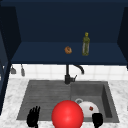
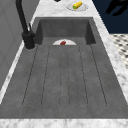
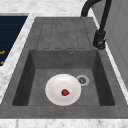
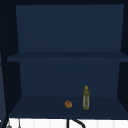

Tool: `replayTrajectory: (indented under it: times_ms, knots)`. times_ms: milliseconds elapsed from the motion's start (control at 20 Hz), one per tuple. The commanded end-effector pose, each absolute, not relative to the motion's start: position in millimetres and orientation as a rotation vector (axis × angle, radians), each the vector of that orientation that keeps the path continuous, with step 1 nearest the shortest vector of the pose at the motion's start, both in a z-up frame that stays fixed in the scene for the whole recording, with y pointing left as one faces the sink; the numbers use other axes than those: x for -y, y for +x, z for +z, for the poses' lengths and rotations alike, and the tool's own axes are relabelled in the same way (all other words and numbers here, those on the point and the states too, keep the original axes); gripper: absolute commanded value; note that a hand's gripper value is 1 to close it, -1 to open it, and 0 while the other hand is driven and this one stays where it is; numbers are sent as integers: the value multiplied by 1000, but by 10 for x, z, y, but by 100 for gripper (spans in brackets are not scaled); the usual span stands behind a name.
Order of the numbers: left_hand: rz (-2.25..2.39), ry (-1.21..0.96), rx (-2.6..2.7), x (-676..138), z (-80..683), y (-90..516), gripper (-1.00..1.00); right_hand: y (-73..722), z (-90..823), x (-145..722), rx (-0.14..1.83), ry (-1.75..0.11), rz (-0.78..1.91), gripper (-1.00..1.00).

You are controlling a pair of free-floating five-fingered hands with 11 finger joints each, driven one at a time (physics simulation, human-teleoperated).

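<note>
My left hand (image 1: 33, 117) hovers over the sink's front edge at the left, open, with its fingers spread upward and nothing in them. My right hand (image 1: 97, 120) hangs at the front right, just before the basin, and holds nothing. In the left side view its fingers (image 2: 116, 6) reach toward the sink. A big red ball (image 1: 67, 115) sits between the two hands and touches neither. Behind it, a white plate (image 1: 88, 107) with a small red bit (image 3: 65, 92) lies in the basin (image 3: 100, 82).
A black faucet (image 1: 67, 75) stands behind the sink. On the dark blue shelf (image 1: 37, 56) above stand an olive bottle (image 1: 86, 44) and a small brown round thing (image 1: 68, 50). The ribbed drainboard (image 2: 65, 75) lies at the left. A plate with a yellow-green item (image 2: 77, 5) sits on the far counter.
</note>
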State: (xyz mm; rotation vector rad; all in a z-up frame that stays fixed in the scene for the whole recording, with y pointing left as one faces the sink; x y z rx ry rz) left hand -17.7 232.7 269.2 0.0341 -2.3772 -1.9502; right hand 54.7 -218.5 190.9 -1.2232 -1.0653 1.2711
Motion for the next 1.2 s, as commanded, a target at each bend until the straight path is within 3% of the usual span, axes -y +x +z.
replayTrajectory:
  times_ms: [0,1050,1100,1150]
  knots:
    - [-2067,46,2284,-2270,2660,-212,-100,547,1909,2185,1065,-1223,1271,0]
    - [-1956,34,2371,-2323,2657,-15,-100,547,1909,2185,1065,-1223,1271,0]
    - [-1956,34,2371,-2323,2654,-26,0,543,1909,2185,1065,-1223,1271,-100]
    - [-1974,34,2366,-2327,2656,-23,0,579,1931,2176,1058,-1225,1273,-100]
